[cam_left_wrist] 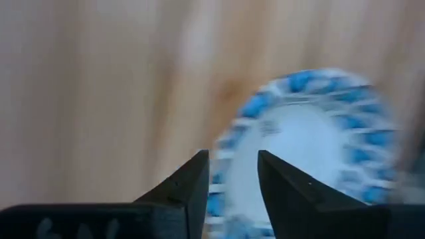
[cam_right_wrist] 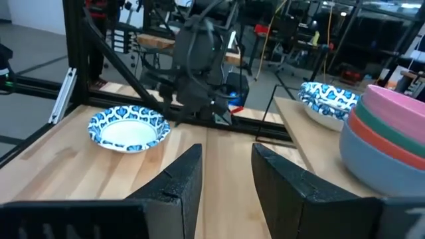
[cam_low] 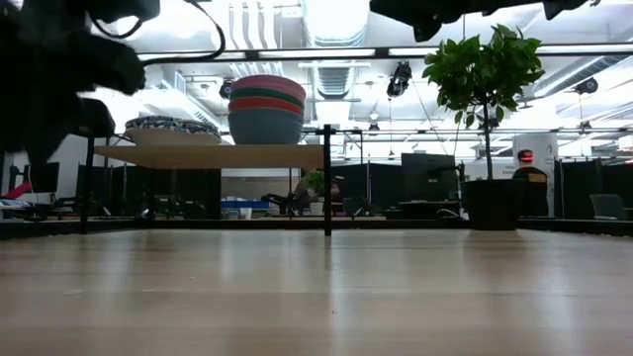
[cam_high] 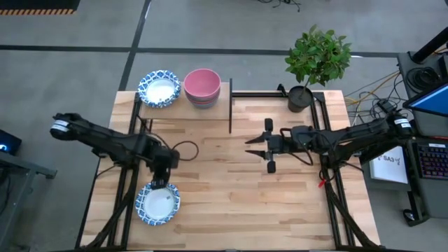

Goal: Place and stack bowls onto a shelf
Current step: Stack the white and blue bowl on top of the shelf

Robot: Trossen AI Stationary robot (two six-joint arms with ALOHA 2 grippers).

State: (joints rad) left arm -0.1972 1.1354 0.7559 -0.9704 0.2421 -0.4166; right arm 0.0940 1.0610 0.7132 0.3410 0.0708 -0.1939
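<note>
One shallow white bowl with a blue patterned rim (cam_high: pixel 157 204) lies on the table near its front left corner. My left gripper (cam_high: pixel 162 180) points steeply down over that bowl's far rim. It is open, with its two fingers (cam_left_wrist: pixel 188 189) hanging above the rim (cam_left_wrist: pixel 229 153); I see no touch. On the shelf (cam_low: pixel 213 155) at the far left sit a blue-and-white bowl stack (cam_high: pixel 159 89) and a stack of deep bowls with a pink one on top (cam_high: pixel 201 87). My right gripper (cam_high: pixel 252 145) is open and level above mid-table, holding nothing.
A potted plant (cam_high: pixel 313 66) in a black pot stands at the far right of the table. A black upright post (cam_low: pixel 327 178) marks the shelf's right end. Bare wood lies between the two arms and along the front edge.
</note>
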